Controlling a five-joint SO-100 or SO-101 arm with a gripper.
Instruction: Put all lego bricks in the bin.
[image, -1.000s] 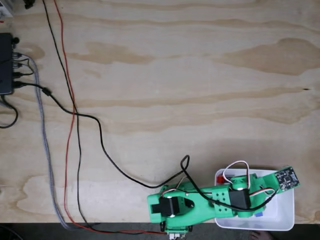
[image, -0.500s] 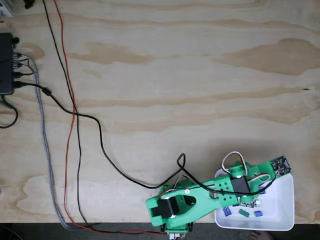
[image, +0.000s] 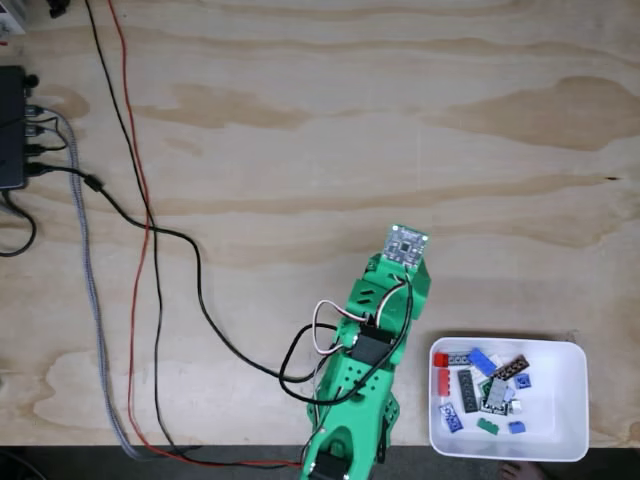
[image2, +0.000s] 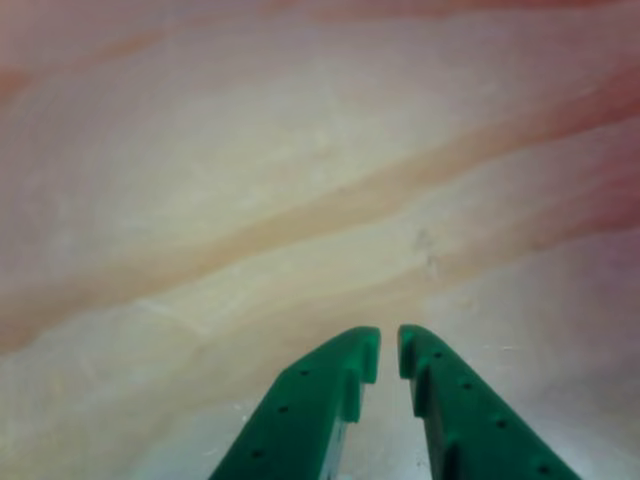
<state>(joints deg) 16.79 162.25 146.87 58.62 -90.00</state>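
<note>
In the fixed view the white bin (image: 565, 405) sits at the table's lower right. Several lego bricks lie in it: a red one (image: 440, 361), a blue one (image: 483, 361), a brown one (image: 510, 367), a dark grey one (image: 467, 385) and a green one (image: 487, 425). The green arm (image: 375, 325) reaches up from the bottom edge, left of the bin, over bare wood. Its camera board (image: 407, 243) covers the gripper there. In the other view my gripper (image2: 389, 355) hangs over bare wood, its green fingertips almost touching and nothing between them.
Black and red cables (image: 150, 230) and a braided grey cable (image: 90, 280) run down the left side of the table. A black box (image: 12, 125) sits at the left edge. The table's front edge runs along the bottom, close to the bin.
The arm has swung left and upward, off the bin and out over bare wood. The bricks in the bin are now uncovered.
</note>
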